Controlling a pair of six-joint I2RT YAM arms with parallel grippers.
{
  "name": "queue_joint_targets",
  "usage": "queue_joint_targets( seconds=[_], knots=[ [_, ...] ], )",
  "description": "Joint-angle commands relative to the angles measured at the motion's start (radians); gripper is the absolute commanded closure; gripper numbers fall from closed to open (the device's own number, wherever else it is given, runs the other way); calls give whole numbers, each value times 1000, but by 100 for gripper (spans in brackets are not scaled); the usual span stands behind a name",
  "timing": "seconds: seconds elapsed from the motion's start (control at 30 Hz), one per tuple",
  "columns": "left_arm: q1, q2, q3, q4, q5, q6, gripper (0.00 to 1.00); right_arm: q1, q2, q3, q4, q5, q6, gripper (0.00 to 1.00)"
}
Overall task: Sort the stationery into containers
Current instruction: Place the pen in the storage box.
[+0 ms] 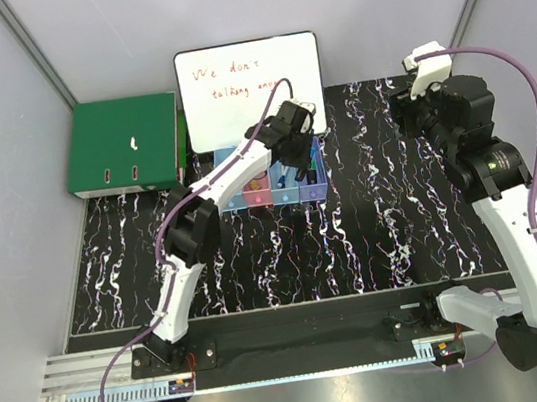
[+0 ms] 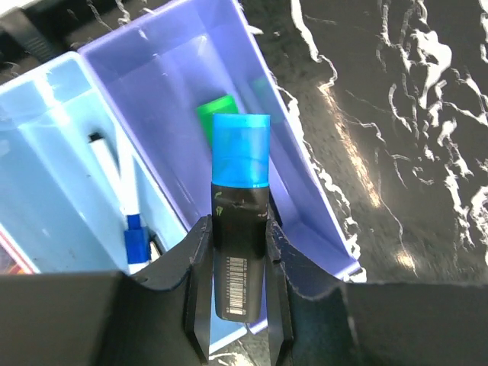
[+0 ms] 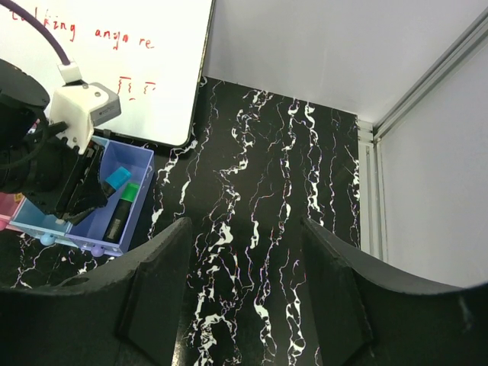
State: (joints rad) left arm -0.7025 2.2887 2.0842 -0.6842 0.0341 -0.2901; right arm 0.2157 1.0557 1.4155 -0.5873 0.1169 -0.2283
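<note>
Your left gripper [image 2: 238,229] clamps the light, stiff, slick-barrelled highlighter [image 2: 240,152] mid-body above the purple bin [image 2: 152,91]; hold there, as your right gripper [image 3: 244,229] gapes empty.

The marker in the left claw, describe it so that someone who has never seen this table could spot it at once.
Find the whiteboard at the back; in front of it stands a row of bins, the purple bin at its right end. Over that bin the left claw grips a black marker with a translucent blue cap, unlike the green-capped marker lying inside.
</note>
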Motion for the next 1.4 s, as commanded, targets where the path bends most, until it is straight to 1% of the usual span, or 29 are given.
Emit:
queue_joint_targets(
  seconds=[0.0, 0.3, 0.43, 0.6, 0.8, 0.83, 0.9, 1.0, 1.23, 1.37],
  knots=[
    [-3, 12, 89, 17, -115, -11, 100, -6, -16, -6, 53, 21, 10, 33],
    [8, 63, 125, 32, -135, -29, 100, -6, -20, -20, 61, 17, 14, 33],
    [9, 89, 158, 46, -125, -29, 100, -4, -22, -21, 63, 13, 12, 33],
    [8, 95, 172, 66, -66, -47, 100, -6, -33, -33, 64, 15, 3, 33],
    [3, 103, 166, 69, -76, -35, 100, -6, -39, -36, 64, 13, 3, 33],
    [3, 103, 162, 71, -79, -31, 96, -6, -37, -36, 66, 13, 1, 33],
    [4, 104, 155, 71, -86, -27, 75, -6, -39, -35, 67, 13, 1, 33],
    [5, 106, 152, 71, -88, -21, 64, -6, -40, -36, 67, 13, 1, 33],
    [5, 101, 157, 77, -83, -20, 62, -6, -43, -38, 67, 15, 3, 33],
    [5, 95, 157, 78, -65, -17, 57, -7, -42, -38, 70, 15, 1, 32]
  ],
)
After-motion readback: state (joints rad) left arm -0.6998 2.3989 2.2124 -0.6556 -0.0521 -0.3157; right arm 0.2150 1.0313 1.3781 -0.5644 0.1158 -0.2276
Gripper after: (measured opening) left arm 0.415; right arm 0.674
